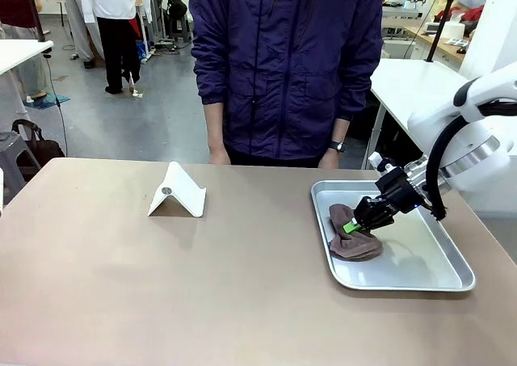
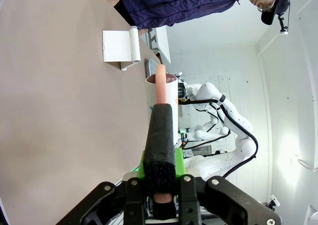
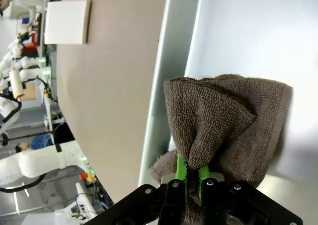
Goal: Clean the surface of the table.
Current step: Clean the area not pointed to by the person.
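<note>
- The table [image 1: 161, 285] was spread out under the tray [image 1: 420, 257], with most of its brown top left of the tray.
- The left gripper [image 2: 161, 111] was pinched tight, away from the tray. A rod-like thing was held.
- The right gripper [image 1: 353, 223] was squeezed onto a brown cloth [image 1: 355, 246] inside the tray.
- Only a fold was held, so the cloth might be dropped, or the tray dragged.
- A white stand [image 1: 178, 192] left of the tray might be knocked over.
- No words could be read.
</note>
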Motion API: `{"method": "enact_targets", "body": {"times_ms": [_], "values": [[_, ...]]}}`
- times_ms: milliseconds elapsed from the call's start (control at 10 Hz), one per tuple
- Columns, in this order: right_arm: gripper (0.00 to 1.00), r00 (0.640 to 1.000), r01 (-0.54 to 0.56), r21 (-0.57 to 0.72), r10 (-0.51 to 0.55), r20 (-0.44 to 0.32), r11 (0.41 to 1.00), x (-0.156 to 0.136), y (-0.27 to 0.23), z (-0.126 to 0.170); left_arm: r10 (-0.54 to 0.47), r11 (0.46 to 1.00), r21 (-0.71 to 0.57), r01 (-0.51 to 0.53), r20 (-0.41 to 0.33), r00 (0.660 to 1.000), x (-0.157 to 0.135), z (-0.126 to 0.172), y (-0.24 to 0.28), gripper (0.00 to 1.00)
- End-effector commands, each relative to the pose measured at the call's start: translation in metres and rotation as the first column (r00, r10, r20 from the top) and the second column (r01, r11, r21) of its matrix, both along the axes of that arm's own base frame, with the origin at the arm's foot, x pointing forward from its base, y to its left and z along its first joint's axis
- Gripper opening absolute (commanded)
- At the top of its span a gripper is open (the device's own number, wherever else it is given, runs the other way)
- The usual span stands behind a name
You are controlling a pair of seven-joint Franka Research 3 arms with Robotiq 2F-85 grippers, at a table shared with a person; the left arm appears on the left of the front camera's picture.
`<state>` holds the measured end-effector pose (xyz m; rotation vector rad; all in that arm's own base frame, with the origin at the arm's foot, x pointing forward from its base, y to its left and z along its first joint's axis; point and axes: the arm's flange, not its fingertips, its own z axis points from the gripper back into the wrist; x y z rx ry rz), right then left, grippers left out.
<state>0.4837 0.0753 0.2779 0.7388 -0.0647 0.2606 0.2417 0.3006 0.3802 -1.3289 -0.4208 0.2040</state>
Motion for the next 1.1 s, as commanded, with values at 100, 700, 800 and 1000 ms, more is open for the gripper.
{"method": "enact_targets", "body": {"times_ms": [100, 700, 800, 1000], "values": [[0.1, 1.0, 0.026, -0.038, -0.026, 0.005, 0.999, 0.009, -0.01, -0.012, -0.01, 1.0, 0.001, 0.01, 0.003, 1.0, -0.003, 0.004, -0.003, 0.22], [0.1, 0.95, 0.309, -0.08, -0.304, 0.063, 0.948, 0.01, -0.08, -0.015, -0.01, 1.0, 0.001, 0.01, 0.003, 1.0, -0.003, 0.004, -0.003, 0.22], [0.1, 0.94, 0.341, -0.073, -0.337, 0.059, 0.937, 0.011, -0.088, -0.016, -0.01, 1.0, 0.001, 0.01, 0.003, 1.0, -0.003, 0.004, -0.003, 0.22], [0.1, 0.932, 0.36, -0.042, -0.358, 0.056, 0.932, 0.011, -0.092, -0.017, -0.01, 1.0, 0.001, 0.01, 0.003, 1.0, -0.003, 0.004, -0.003, 0.22]]}}
